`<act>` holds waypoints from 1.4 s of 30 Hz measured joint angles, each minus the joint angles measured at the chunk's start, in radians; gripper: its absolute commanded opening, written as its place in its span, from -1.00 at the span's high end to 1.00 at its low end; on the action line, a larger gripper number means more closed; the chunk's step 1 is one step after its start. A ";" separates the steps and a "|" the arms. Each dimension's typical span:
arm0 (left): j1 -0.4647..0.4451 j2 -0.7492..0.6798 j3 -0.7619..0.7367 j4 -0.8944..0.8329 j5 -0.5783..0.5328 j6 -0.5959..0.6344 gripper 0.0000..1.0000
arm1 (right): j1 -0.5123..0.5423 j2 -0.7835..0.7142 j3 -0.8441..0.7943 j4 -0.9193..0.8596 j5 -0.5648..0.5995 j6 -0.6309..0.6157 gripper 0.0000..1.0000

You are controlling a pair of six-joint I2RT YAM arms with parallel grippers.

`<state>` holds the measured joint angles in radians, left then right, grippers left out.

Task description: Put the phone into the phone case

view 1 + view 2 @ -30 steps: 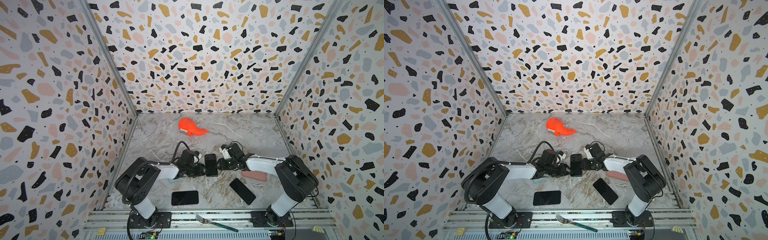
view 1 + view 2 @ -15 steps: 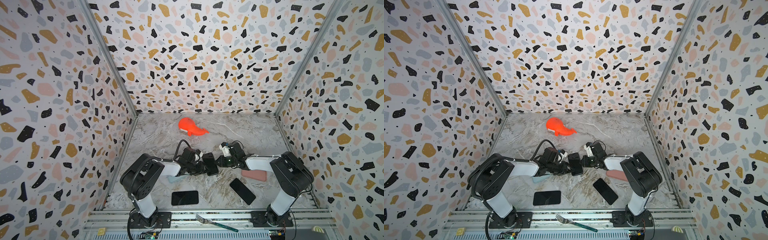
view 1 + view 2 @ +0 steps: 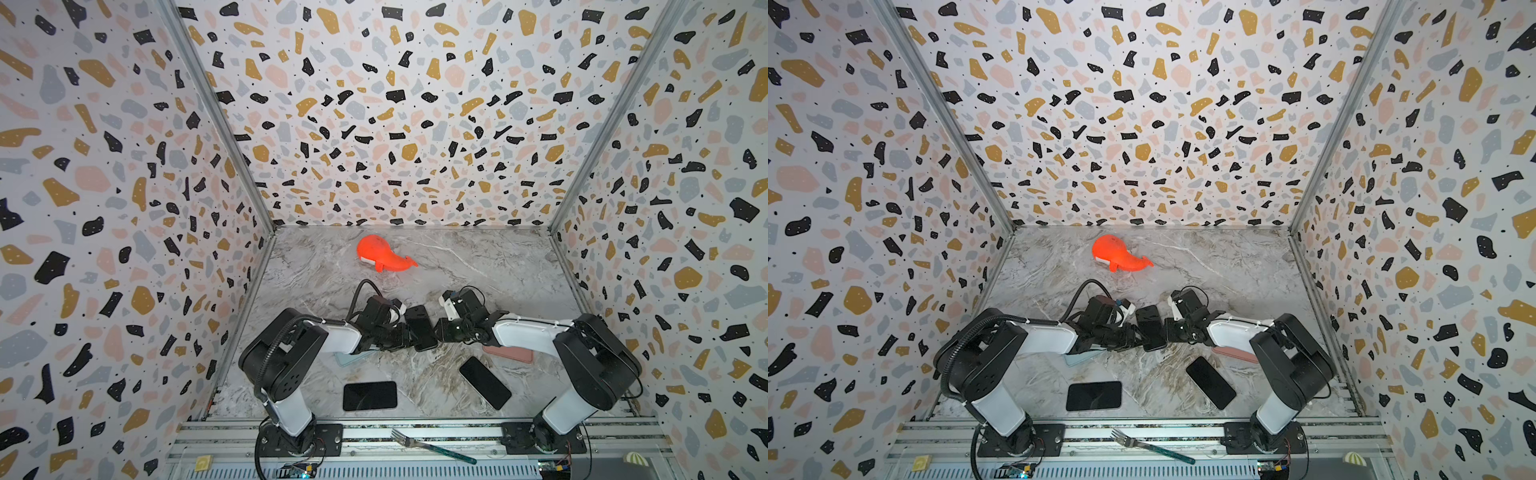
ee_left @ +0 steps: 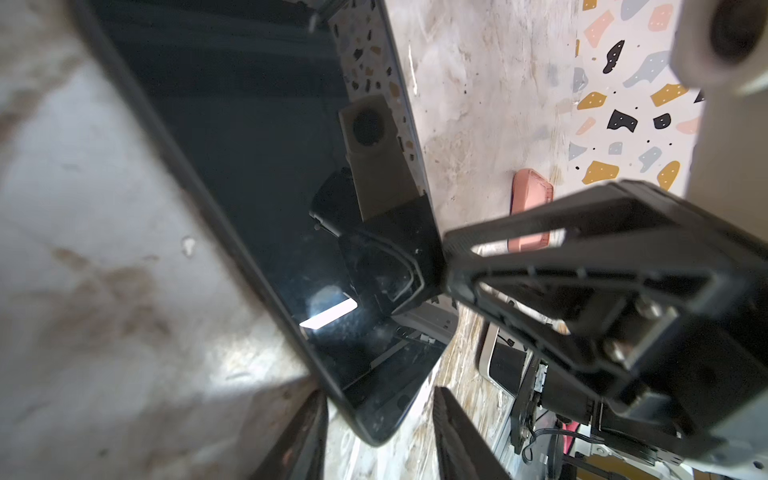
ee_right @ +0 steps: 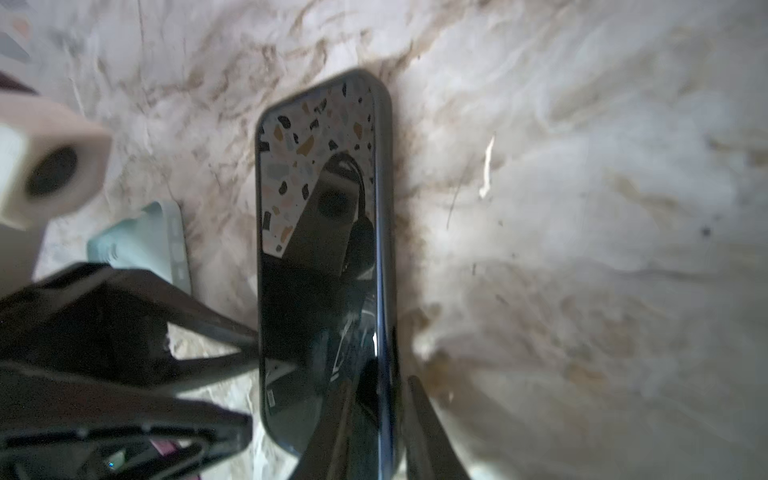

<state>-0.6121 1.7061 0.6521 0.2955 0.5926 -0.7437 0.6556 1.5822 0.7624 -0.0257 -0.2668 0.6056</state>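
Note:
A black phone (image 3: pixel 420 328) with a dark rim lies mid-table between both grippers, its glossy screen (image 4: pixel 249 166) up. One short end of the phone sits between the jaws of my left gripper (image 4: pixel 378 440), which is open with a gap at the far finger. My right gripper (image 5: pixel 374 428) straddles a long edge of the phone (image 5: pixel 320 249), narrowly open, its outer finger a sliver off the rim. A mint phone case (image 5: pixel 145 245) lies under the left arm. Under the right arm lies a pink phone case (image 3: pixel 509 354).
Two more black phones lie nearer the front, one (image 3: pixel 370 395) crosswise and one (image 3: pixel 484 382) slanted. An orange whale toy (image 3: pixel 382 259) sits at the back. A fork (image 3: pixel 432 446) rests on the front rail. Patterned walls close in three sides.
Half a second ago the phone was shifted and tilted to the left; it still lies tilted between the grippers. The right arm leaned in, then eased back slightly.

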 measured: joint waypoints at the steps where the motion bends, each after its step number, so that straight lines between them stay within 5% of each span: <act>1: -0.001 -0.007 -0.005 0.000 -0.007 0.000 0.06 | 0.005 -0.027 0.000 -0.027 0.016 -0.002 0.37; 5: -0.002 -0.038 -0.024 -0.016 -0.036 -0.001 -0.01 | 0.012 -0.105 0.008 -0.095 0.076 -0.005 0.32; 12: -0.026 -0.092 -0.037 -0.042 -0.091 -0.039 -0.43 | 0.055 -0.105 0.016 -0.158 0.102 -0.009 0.30; 25: -0.071 -0.081 -0.077 0.045 -0.127 -0.179 -0.01 | 0.065 -0.018 0.041 -0.166 0.046 -0.027 0.61; 42: -0.072 -0.038 -0.075 0.118 -0.119 -0.195 0.03 | 0.051 0.007 0.041 -0.146 -0.012 -0.027 0.71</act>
<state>-0.6846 1.6684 0.5770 0.4133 0.4740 -0.9382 0.7067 1.5894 0.8032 -0.1715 -0.2790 0.5789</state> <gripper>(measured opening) 0.485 0.152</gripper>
